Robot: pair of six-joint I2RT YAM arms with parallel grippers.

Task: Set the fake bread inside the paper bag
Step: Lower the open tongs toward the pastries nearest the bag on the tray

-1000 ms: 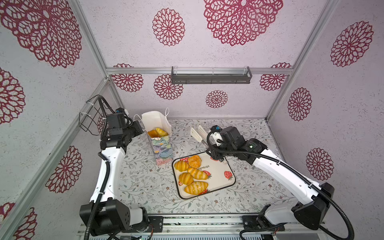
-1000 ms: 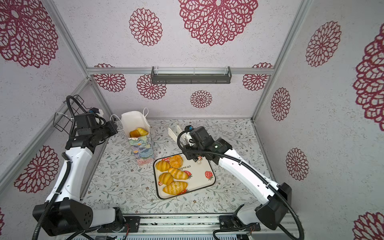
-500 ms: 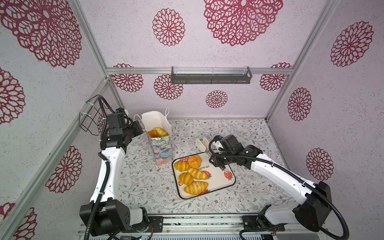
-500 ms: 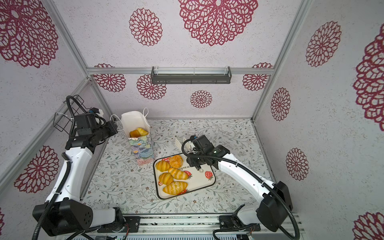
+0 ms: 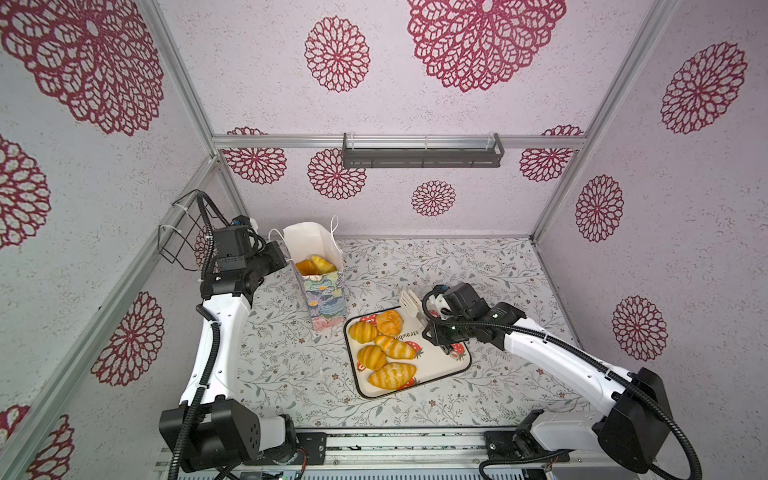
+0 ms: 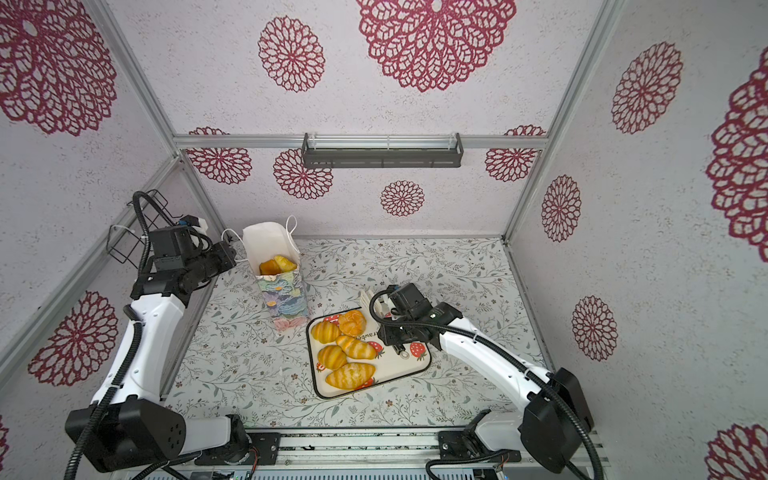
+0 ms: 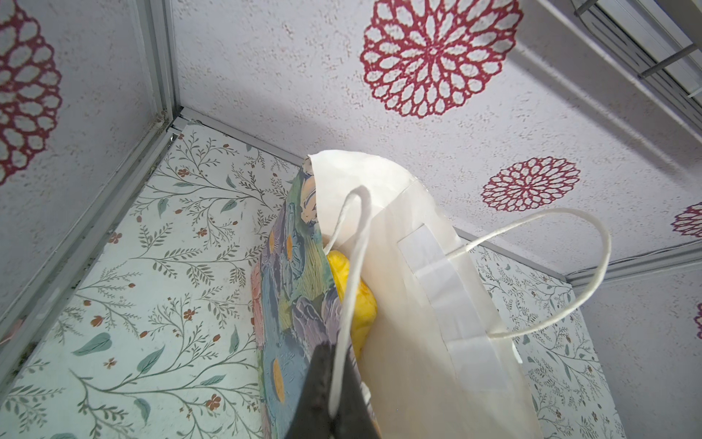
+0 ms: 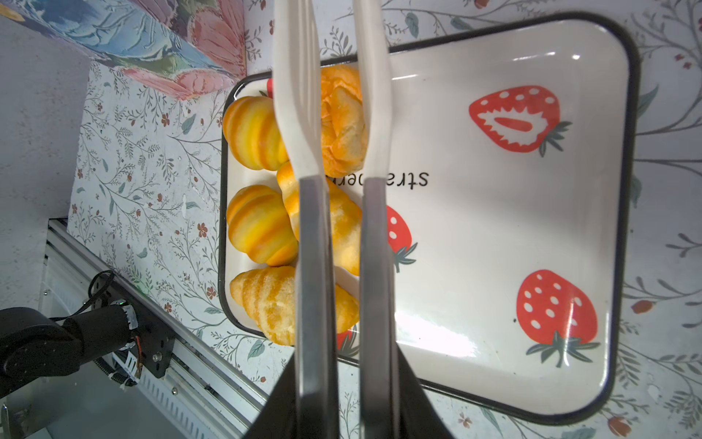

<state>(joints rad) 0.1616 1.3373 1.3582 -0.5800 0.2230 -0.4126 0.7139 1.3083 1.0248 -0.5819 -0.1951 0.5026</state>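
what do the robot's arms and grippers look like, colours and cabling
The left arm and right arm have glossy white shell links between bulky black joint housings. Black corrugated cable hoses run alongside each arm. The left gripper and right gripper have plain black fingers. No markings are readable.

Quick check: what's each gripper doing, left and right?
Left gripper: shut on the white cord handle of the floral paper bag.
Right gripper: holding grey white-tipped tongs, tips apart.
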